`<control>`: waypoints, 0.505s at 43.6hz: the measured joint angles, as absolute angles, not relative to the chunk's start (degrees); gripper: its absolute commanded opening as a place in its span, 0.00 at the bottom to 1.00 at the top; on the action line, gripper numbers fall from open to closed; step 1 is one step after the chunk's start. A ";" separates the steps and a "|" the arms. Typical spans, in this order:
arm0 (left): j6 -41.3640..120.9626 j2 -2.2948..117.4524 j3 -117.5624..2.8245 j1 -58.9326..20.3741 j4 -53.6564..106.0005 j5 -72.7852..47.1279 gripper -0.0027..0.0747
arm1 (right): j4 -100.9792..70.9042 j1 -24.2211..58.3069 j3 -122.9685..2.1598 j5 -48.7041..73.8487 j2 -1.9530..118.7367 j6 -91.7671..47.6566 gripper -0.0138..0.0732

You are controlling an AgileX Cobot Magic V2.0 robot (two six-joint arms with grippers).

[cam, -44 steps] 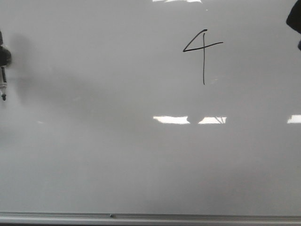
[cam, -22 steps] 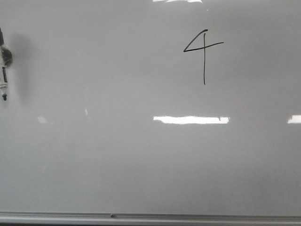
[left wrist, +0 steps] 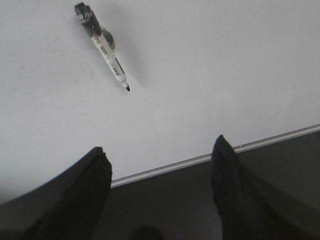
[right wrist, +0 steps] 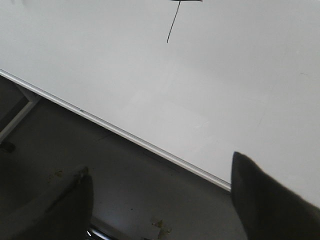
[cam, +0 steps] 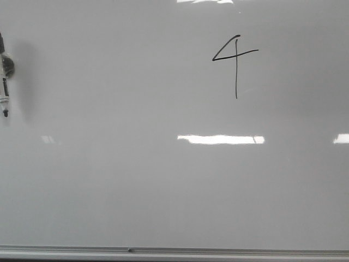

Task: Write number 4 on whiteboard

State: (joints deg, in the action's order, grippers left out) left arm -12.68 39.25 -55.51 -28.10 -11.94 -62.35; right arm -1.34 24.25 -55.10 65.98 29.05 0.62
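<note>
The whiteboard (cam: 109, 185) fills the front view. A thin black number 4 (cam: 235, 59) is drawn on its upper right part. Only the lower stem and a bit of the crossbar of the number 4 (right wrist: 173, 22) show in the right wrist view. My left gripper (left wrist: 159, 152) is open and empty, back from the whiteboard (left wrist: 210, 75) near its bottom rail (left wrist: 175, 167). My right gripper (right wrist: 159, 164) is also open and empty, held off the whiteboard (right wrist: 235, 85) over the floor below its rail (right wrist: 125, 133). Neither gripper shows in the front view.
A marker (cam: 5, 82) with its tip uncovered hangs tip-down on the board at the far left edge, held by no gripper. In the left wrist view the marker (left wrist: 104, 44) is well beyond the fingers. A grey rail (cam: 174, 252) runs along the board's bottom edge.
The dark shape of the right arm at the upper right edge of the front view has gone, and its shadows and the break in the light reflection have cleared. The 4 is unchanged.
</note>
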 measured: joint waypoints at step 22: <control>-12.68 37.75 -55.55 -28.10 -11.80 -64.45 0.01 | -1.15 24.25 -53.13 64.81 26.57 0.62 0.07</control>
State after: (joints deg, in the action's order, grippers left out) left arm -12.68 37.75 -55.55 -28.10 -11.80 -64.45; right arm -1.15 24.25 -53.13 64.81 26.57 0.62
